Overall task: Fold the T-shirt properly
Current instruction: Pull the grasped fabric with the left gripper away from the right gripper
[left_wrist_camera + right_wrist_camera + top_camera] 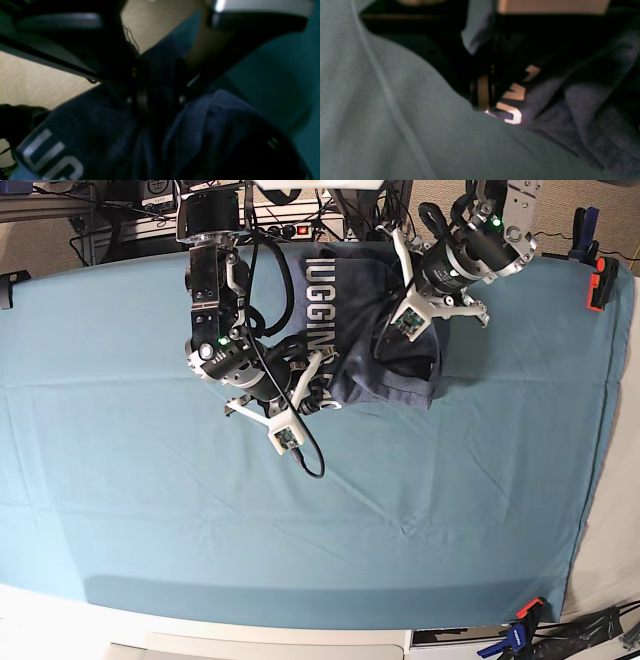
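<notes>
The right gripper [312, 380] is clenched on the T-shirt [375, 330] near its white lettering. The left gripper [385, 305] sits on the bunched cloth; its blurred jaws seem parted, though a hold cannot be told

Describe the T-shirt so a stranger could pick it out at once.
Look at the far edge of the teal table cloth, between the two robot arms. The T-shirt lies bunched there, a heathered blue-grey heap. Large white block lettering sets it apart from the plain cloth beneath.

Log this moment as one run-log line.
phase: folding | T-shirt: bunched at table cloth's far edge, lettering up | right gripper: shut on shirt | left gripper: at shirt, state unclear
</notes>
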### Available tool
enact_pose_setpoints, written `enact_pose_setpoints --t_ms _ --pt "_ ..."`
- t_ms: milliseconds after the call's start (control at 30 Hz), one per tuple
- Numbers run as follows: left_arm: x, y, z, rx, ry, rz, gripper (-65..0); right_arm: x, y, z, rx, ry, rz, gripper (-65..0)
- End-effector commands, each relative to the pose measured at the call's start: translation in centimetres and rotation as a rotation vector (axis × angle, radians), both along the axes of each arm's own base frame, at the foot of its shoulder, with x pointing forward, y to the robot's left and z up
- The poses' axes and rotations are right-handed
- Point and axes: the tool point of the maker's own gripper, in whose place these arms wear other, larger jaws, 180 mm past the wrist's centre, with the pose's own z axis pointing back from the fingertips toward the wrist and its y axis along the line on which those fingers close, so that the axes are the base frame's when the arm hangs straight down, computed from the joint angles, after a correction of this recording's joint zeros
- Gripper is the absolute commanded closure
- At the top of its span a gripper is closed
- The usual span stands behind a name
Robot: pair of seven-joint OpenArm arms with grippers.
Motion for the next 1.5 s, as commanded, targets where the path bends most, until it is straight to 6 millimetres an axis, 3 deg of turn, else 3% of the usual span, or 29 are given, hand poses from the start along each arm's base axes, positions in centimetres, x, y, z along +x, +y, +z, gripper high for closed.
enact_pose_setpoints --t_ms 0,267,367,600,1000,1267,1467 --pt "0.8 -0.1 1.2 -0.009 -0.056 0.002 -16.8 1.0 0.3 1.5 0.018 -0.052 0.003 0.0" --pt "1.2 -0.1 1.8 0.003 -0.108 -0.021 -17.1 1.0 0.3 1.5 0.019 -0.054 0.003 0.0" --pt "1.3 -0.2 1.9 -0.007 -0.116 -0.021 -21.8 1.0 0.3 1.5 0.02 -0.054 0.003 0.0" --pt "1.5 -0.8 2.4 -0.034 -0.147 -0.044 -22.2 1.0 0.3 1.5 0.02 -0.055 0.003 0.0" --pt "1.3 -0.8 0.7 -0.039 -0.11 -0.037 -21.6 1.0 0.3 1.5 0.021 -0.055 0.003 0.0" --pt "1.4 -0.7 0.7 -0.032 -0.111 -0.037 0.0 1.0 0.3 1.5 0.021 -0.055 0.003 0.0" --pt "1.3 0.4 0.0 0.033 -0.092 -0.018 0.0 1.0 0.3 1.5 0.02 -0.055 0.003 0.0"
